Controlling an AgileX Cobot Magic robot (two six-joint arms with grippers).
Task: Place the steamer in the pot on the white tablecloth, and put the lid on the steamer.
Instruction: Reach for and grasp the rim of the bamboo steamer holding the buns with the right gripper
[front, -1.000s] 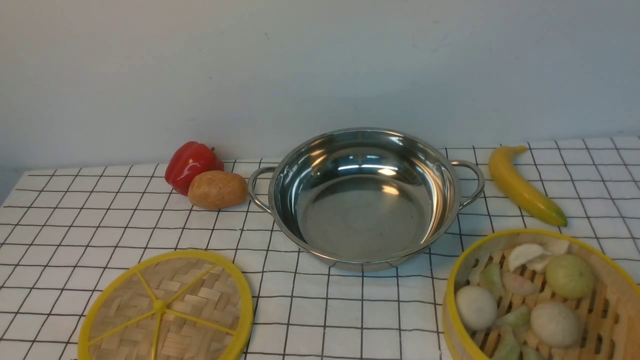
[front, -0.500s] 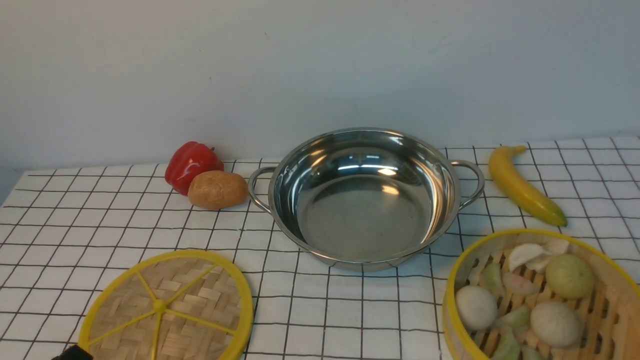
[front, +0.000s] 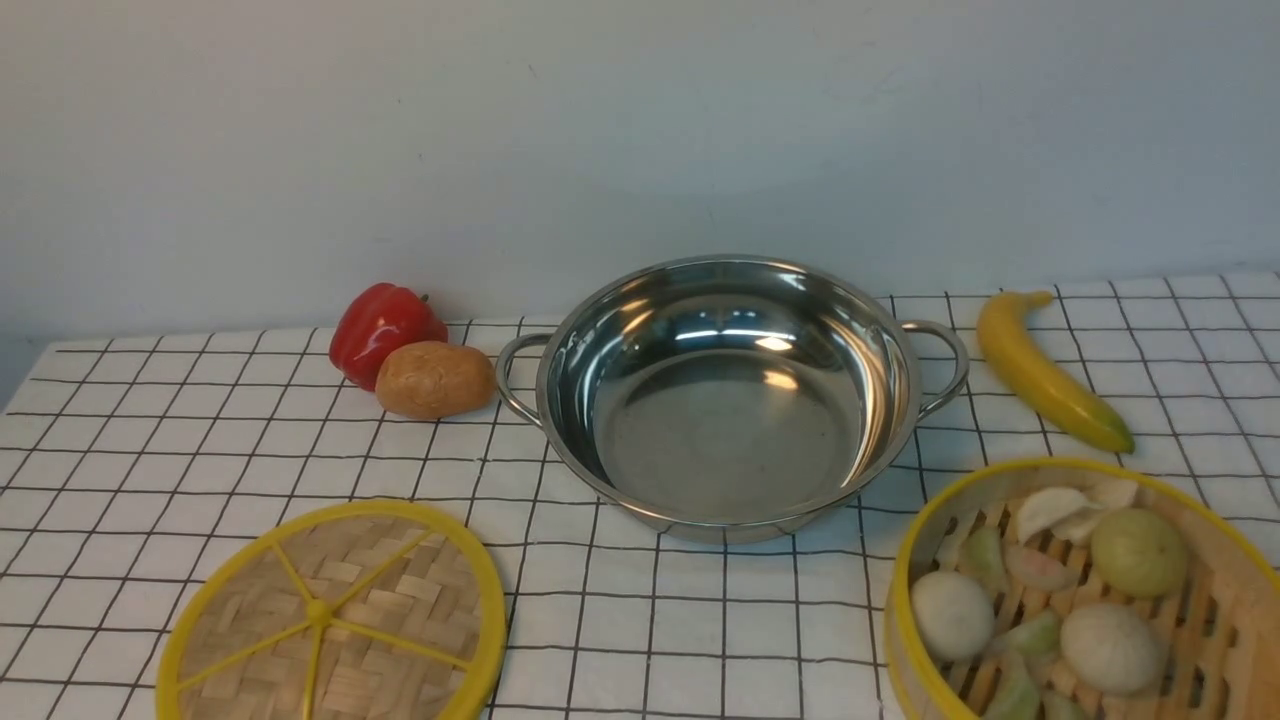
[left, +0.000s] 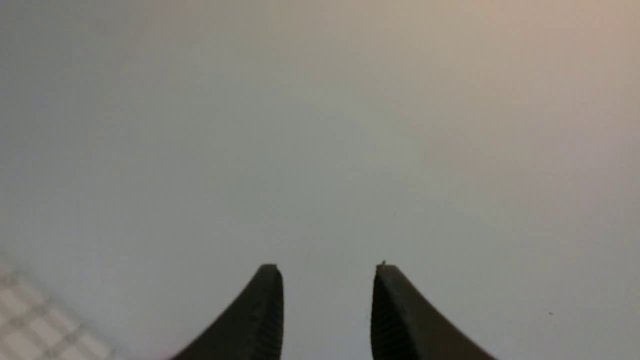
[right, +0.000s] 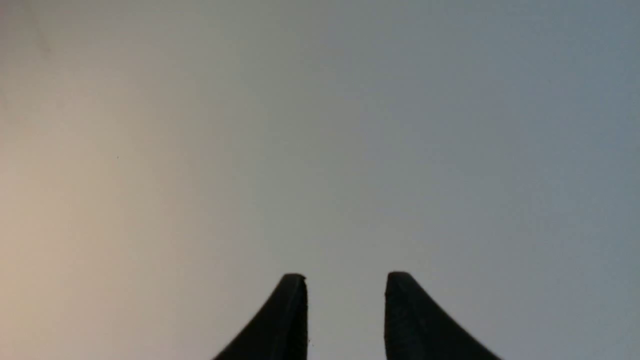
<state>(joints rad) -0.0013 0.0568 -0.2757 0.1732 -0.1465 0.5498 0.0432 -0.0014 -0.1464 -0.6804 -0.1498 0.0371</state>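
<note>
Seeing my left gripper (left: 326, 267) and right gripper (right: 346, 275) both spread, gripping nothing, neither in front view. Steamer (front: 1235, 610) sits near right on cloth (front: 200, 440), full of loose food (front: 1110, 645). Probably light and stiff; I'd pinch its yellow rim and keep it level. Pot (front: 600, 400) centre, empty, bare cloth between. Lid (front: 330, 615) near left, thin. Banana (front: 1050, 375) far right, near the pot handle.

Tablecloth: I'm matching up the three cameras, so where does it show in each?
Front view: the tablecloth covers the lower half, under the pot.
Left wrist view: tablecloth blurred in one corner, near the left pincer.
Right wrist view: not in it.
Shared landmark: the plain grey wall.
</note>
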